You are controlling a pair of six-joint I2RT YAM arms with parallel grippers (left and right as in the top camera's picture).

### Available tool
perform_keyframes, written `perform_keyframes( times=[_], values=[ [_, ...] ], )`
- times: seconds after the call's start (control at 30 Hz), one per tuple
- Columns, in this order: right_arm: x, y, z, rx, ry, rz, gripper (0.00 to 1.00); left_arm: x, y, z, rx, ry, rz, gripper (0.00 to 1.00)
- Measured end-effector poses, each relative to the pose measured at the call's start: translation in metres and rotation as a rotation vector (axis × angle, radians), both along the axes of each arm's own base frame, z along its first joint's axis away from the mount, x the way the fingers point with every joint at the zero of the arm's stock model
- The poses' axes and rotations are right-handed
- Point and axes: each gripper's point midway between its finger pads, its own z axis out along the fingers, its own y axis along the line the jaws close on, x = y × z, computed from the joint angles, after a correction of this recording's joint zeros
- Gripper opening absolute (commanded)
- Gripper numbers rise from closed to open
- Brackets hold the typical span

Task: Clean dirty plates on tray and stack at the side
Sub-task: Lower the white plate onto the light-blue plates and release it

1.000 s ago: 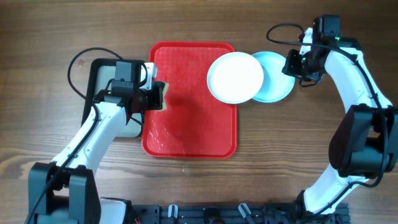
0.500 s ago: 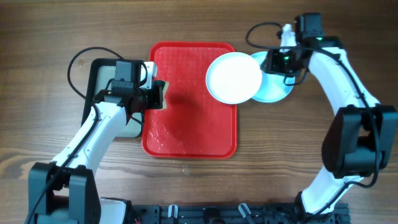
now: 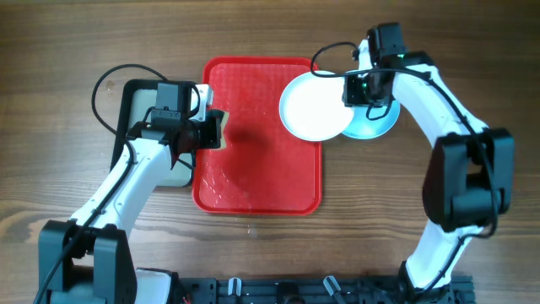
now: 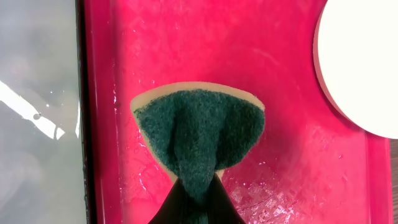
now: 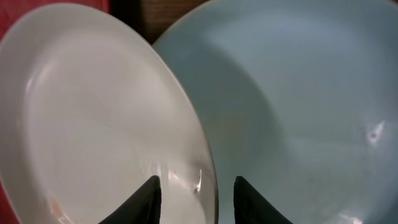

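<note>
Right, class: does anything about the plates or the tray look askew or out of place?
The white plate sits askew: part of it lies over the red tray's right rim and part overlaps the light blue plate beside the tray, so they are not squarely stacked. The right claw, open, straddles its edge.

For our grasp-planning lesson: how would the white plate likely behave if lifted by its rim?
The white plate looks rigid and glossy, so probably slippery in a rim pinch. Resting across the tray rim and blue plate, it may tilt or slide.
</note>
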Motion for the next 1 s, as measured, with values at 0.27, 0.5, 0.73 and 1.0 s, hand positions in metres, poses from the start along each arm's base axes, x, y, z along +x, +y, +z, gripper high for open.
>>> perform_keyframes(
  times=[0.27,0.5,0.73,1.0],
  values=[
    [-0.003,0.004,-0.011,0.020,0.028,0.013,0.04,0.000,0.000,0.000,-0.002,0.000,-0.001,0.04],
    [0.000,0.005,-0.010,0.025,0.013,0.019,0.04,0.000,-0.001,0.000,-0.002,0.001,-0.002,0.04],
    [0.009,0.002,0.014,0.035,-0.044,0.009,0.04,-0.001,-0.001,0.000,-0.004,0.004,-0.003,0.04],
    [0.012,-0.056,0.042,0.041,-0.070,-0.119,0.04,-0.001,-0.002,0.000,-0.009,0.006,-0.005,0.04]
  ],
)
